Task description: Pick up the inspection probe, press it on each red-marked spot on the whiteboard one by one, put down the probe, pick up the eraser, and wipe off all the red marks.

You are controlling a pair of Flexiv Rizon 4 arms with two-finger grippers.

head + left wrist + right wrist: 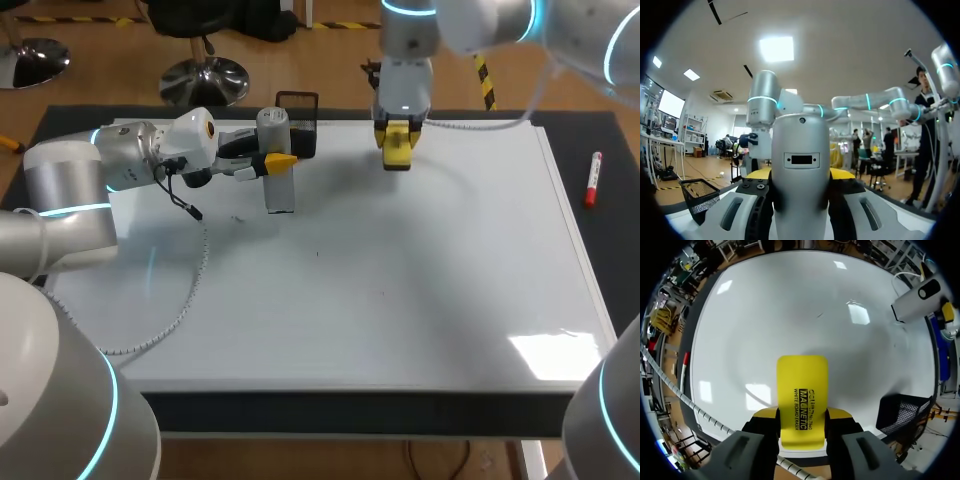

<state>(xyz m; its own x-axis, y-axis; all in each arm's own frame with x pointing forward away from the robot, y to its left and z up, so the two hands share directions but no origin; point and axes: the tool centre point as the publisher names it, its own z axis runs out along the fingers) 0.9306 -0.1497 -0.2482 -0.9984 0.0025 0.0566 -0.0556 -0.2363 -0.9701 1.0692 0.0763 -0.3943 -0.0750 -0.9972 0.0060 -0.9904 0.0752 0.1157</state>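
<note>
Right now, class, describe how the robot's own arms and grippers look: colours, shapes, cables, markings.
Both the left arm and right arm are smooth, rounded silver-white links with glowing cyan rings at the joints. The left gripper and right gripper have pale grey bodies, black finger mounts and bright yellow tips. A white spiral-wrapped cable runs from the left arm.

I see bright, even light from overhead, white glare patches on the whiteboard [400, 300] and only soft shadows there.
</note>
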